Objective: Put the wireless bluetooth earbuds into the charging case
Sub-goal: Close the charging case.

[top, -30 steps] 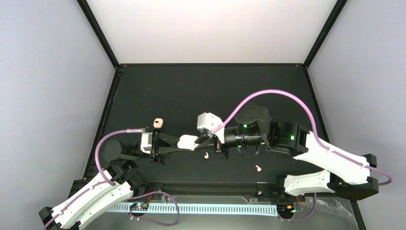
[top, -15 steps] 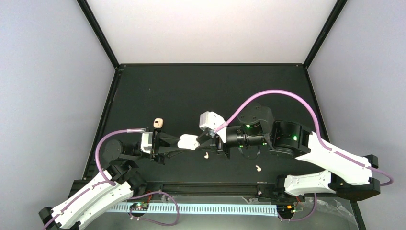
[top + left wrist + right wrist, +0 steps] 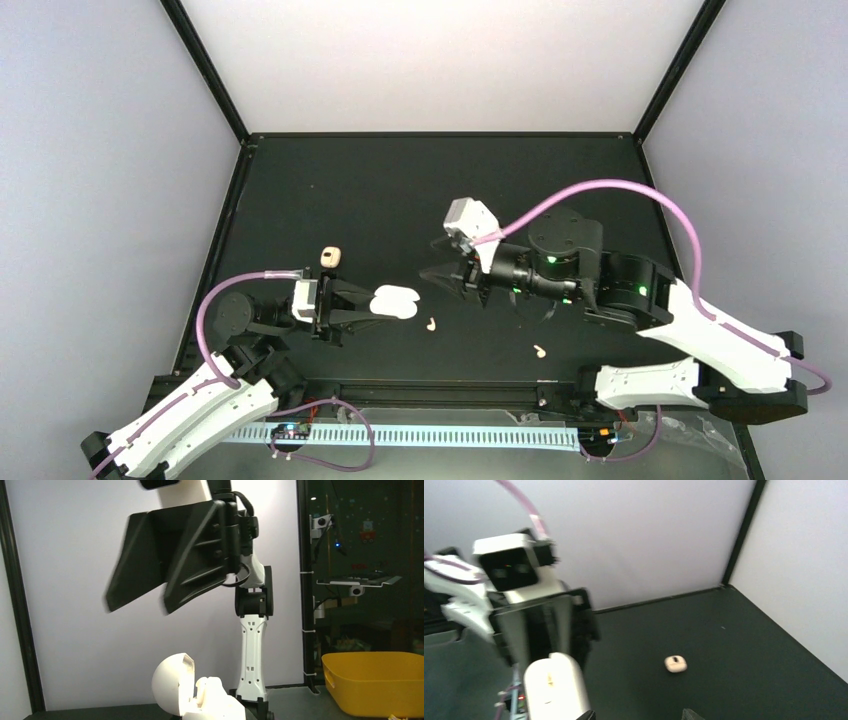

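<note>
left tool point(image 3: 377, 304) is gripping lid-open charging case point(image 3: 398, 302) | right tool point(image 3: 437, 280) is backing away, widening, empty | earbuds point(image 3: 430, 324) are lying on bench point(image 3: 400, 190), insertion next

Left fingers point(image 3: 352, 298) clamp tight; right fingers point(image 3: 441, 273) stand apart, arms facing each other.

Peach-tan lump point(image 3: 331, 257) with dark spot on black table point(image 3: 400, 190), left side; yellow bin point(image 3: 372, 682) beyond table.
</note>
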### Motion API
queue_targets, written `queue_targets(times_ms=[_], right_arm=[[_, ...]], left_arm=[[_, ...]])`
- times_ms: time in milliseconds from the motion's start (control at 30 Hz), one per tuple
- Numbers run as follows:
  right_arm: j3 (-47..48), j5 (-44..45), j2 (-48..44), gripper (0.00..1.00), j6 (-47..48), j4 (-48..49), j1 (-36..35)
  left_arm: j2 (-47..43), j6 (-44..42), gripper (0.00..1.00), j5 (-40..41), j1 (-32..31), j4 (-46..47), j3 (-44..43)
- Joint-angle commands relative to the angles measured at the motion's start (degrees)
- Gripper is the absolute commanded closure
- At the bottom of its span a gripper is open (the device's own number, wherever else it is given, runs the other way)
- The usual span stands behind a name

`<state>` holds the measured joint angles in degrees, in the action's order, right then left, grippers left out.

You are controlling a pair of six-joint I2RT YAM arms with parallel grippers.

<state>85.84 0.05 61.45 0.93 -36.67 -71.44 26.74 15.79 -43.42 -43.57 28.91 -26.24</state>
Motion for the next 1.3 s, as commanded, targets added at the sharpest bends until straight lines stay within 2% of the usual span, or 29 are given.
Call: queue_targets(times_ms=[0,167,533,767,1000,1267], right_arm=[[2.39,10.79,3.42,0.55,-2.58,-1.12,1.14],[4.7,9.87,6.78,0.53,-2.75,-4.34,1.83],[6.78,-7.1,8.96,0.51,0.54,-8.35,1.81],[6.14,-8.6,8.35,0.51,1.14,-7.98,1.65],[5.97,-3.02,8.58,0.51,1.89,-8.01,0.36],[4.74,15.07,10.18,0.5,2.03,-6.14,-5.35]], left_arm=[[0.23,2.35,0.98,-3.31,-0.09,4.35,-2.31],[0.29,3.12,0.98,-4.06,-0.05,4.94,-2.71],[1.7,1.99,0.98,-0.9,-0.1,3.89,-3.07],[2.69,1.78,0.99,1.37,-0.09,2.1,-3.76],[3.31,2.56,0.98,3.09,-0.08,1.69,-3.99],[3.79,4.57,0.98,9.53,-0.09,1.61,-3.72]])
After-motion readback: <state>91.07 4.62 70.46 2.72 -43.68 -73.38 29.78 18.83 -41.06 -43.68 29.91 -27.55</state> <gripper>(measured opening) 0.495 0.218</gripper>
